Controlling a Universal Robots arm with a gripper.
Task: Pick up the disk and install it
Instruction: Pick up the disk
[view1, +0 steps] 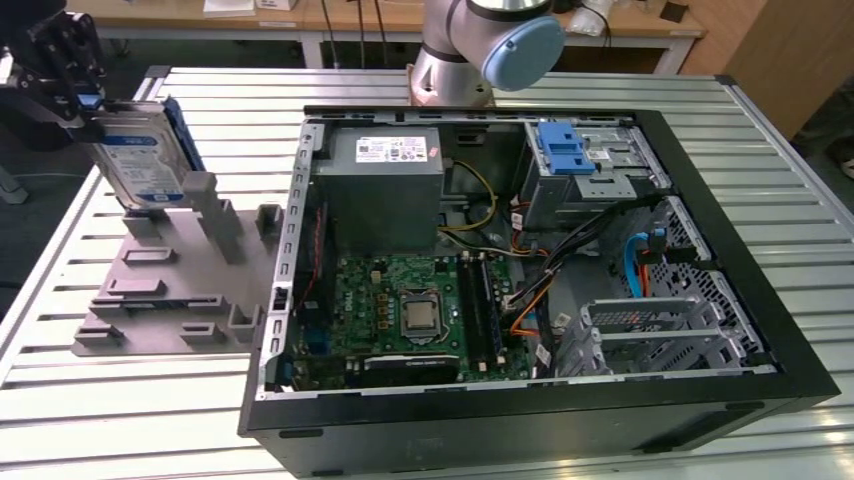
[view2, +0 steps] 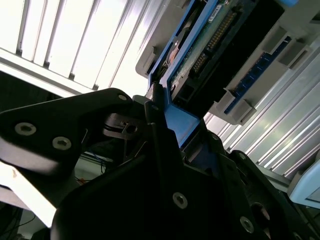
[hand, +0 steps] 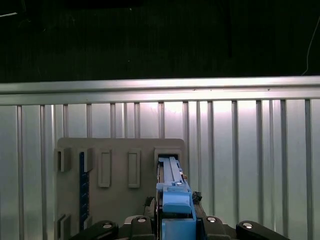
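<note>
Closest to where I stand is the black wall of the open computer case (view1: 534, 420). It lies on its side on the slatted metal table (view1: 120, 420) and takes up the middle of it and the side toward the exterior view's right. Looking down into the case, I can see the green motherboard (view1: 400, 310) at the near end. A grey metal box (view1: 387, 180) with a white sticker sits at the far end, and beside it is a blue latch (view1: 567, 150) on a metal drive cage.

Along the table's edge at the exterior view's left lies a flat grey holder (view1: 160, 300) with upright posts and slots. The disk (view1: 140, 160) stands on edge at the far end of this holder, its blue-and-white label in plain sight and its blue frame showing along the edges. The gripper (view1: 91, 105) is at the disk's upper end, with its fingers closed on the blue frame.

In the second wrist view the gripper (view2: 170, 115) pinches that frame from both sides, and the disk (view2: 210, 45) stretches away from it. In the first wrist view the disk (hand: 170, 172) is seen edge-on, running from the gripper (hand: 176, 220) to a slot at a corner of the holder (hand: 120, 200). Whether its lower end rests in the slot or hangs just clear, I cannot tell.

The arm (view1: 467, 50) rises from the table's far edge, behind the case.
</note>
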